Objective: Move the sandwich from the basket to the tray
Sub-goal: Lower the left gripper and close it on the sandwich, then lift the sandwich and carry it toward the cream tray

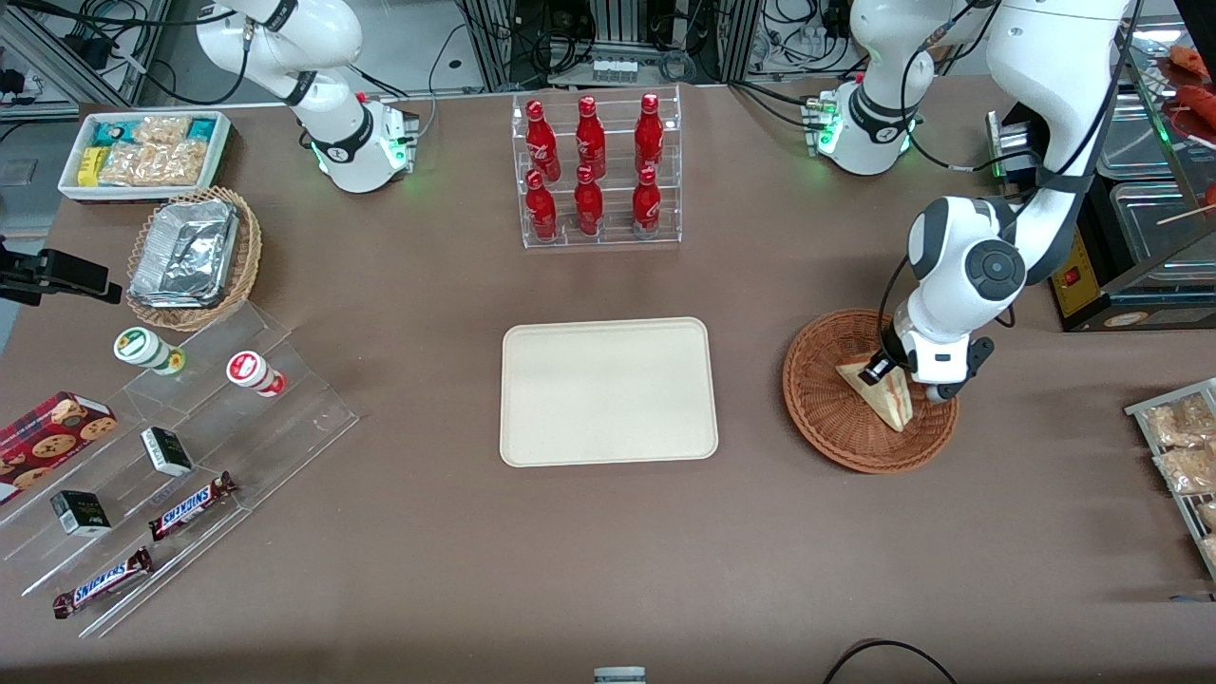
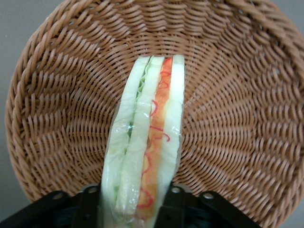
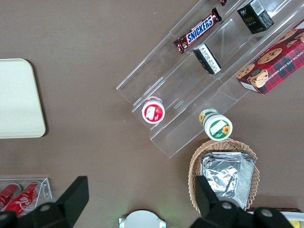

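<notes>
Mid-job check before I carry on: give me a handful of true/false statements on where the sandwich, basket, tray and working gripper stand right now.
1. The sandwich lies in the basket. True.
2. The tray already holds the sandwich. False: its surface is bare, and the sandwich is in the basket.
3. The gripper is down at the basket, at the sandwich. True: in the left wrist view the sandwich runs between its fingers.
4. The basket stands on the tray. False: it stands on the table beside the tray, toward the working arm's end.
5. The sandwich is lifted clear above the basket rim. False: from the front it appears to rest inside the basket.
</notes>
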Controlling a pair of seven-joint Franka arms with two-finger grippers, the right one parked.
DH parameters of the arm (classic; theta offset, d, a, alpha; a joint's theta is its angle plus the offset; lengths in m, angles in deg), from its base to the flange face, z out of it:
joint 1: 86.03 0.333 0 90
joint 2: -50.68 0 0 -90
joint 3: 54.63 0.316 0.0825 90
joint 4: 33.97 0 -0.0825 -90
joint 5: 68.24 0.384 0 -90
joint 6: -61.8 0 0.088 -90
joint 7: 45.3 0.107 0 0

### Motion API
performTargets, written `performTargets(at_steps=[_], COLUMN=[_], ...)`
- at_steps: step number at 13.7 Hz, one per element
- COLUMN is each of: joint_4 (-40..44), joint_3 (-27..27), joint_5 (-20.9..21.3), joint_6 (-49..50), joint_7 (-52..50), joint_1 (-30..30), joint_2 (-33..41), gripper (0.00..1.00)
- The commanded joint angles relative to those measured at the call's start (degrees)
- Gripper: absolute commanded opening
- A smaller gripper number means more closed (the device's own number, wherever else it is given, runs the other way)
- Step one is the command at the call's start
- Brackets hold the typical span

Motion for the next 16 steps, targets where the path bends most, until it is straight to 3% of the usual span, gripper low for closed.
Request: performTargets(at_steps=[1, 4, 6, 10, 16], joint_4=[3.0, 16.4, 23.5, 29.5, 42.3], joint_3=[-0.1, -0.2, -0.3, -0.3, -0.2], joint_5=[0.5, 0.5, 0.5, 0.5, 0.8], joint_6=[4.8, 22.1, 27.5, 29.2, 29.0], joint_7=[3.6, 5.4, 5.7, 6.0, 0.1], joint_1=[0.0, -2.5, -4.6, -12.3, -25.7], joint_2=[1.9, -0.4, -2.4, -6.1, -19.0], gripper=[0.00, 0.00, 0.00, 0.00, 0.00])
